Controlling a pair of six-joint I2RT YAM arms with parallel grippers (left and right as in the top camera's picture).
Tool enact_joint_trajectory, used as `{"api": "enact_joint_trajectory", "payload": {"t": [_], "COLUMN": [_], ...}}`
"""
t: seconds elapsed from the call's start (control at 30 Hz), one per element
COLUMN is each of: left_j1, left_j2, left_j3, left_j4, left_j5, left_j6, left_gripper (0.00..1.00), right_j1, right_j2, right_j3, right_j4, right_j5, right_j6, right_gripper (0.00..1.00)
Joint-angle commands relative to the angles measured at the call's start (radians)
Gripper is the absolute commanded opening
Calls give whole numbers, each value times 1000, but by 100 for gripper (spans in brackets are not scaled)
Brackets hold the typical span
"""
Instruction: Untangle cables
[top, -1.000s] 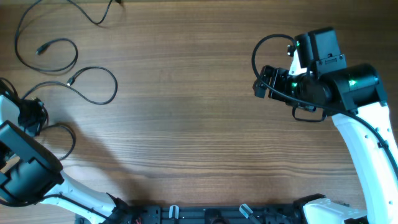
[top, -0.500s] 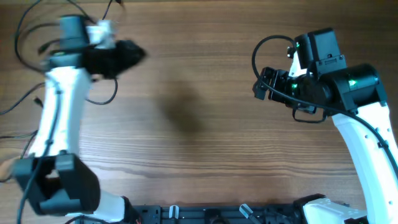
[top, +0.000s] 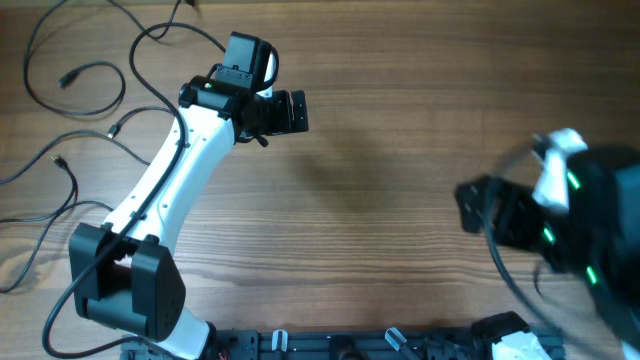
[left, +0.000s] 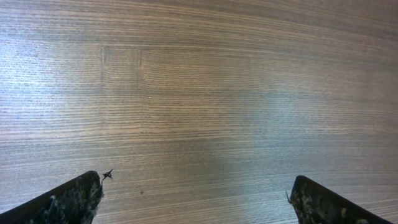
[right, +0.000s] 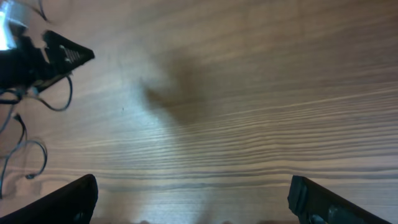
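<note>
Several thin black cables (top: 66, 77) lie in loose loops on the wood at the far left, spreading from the top edge down the left side. My left gripper (top: 302, 112) hangs over bare wood to the right of them, apart from every cord. In the left wrist view it (left: 198, 200) stands open, with only wood grain between its fingertips (left: 74, 199). My right gripper (top: 472, 206), blurred, is at the right of the table. The right wrist view shows it (right: 198, 202) open over bare wood, with a few cable loops (right: 62, 107) far off at the left.
The left arm (top: 165, 175) stretches diagonally from its base (top: 125, 295) at the lower left across the cable area. The right arm's body (top: 580, 220) is blurred near the right edge. A black rail (top: 340, 345) runs along the front edge.
The left arm swung from the far left edge up and rightward past the cables, and its gripper went from shut to open. The right arm moved from the upper right toward the lower right.
</note>
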Motion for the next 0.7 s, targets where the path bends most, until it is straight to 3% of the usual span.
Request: {"api": "enact_joint_trajectory", "payload": {"t": [0.0,0.2,0.43,0.67], "left_j1": [2,2,2,2], "left_j2": [2,2,2,2], "left_j3": [-3,-3,-3,-3], "left_j4": [0,2,2,2], "left_j5": [-16,5,5,5], "left_j6": [-6,-13,-13,-13], "left_gripper": [100,100,100,100], "right_j1": [-3,-3,-3,-3], "right_j2": [-185,-333,-328,-328], "right_j3": [-46,-121,-173,-173], "right_j4": [-14,-15,-15,-15], "right_j5": [109,162,162,162], "right_j6": [11,122,423,458], "right_gripper": [100,100,100,100]}}
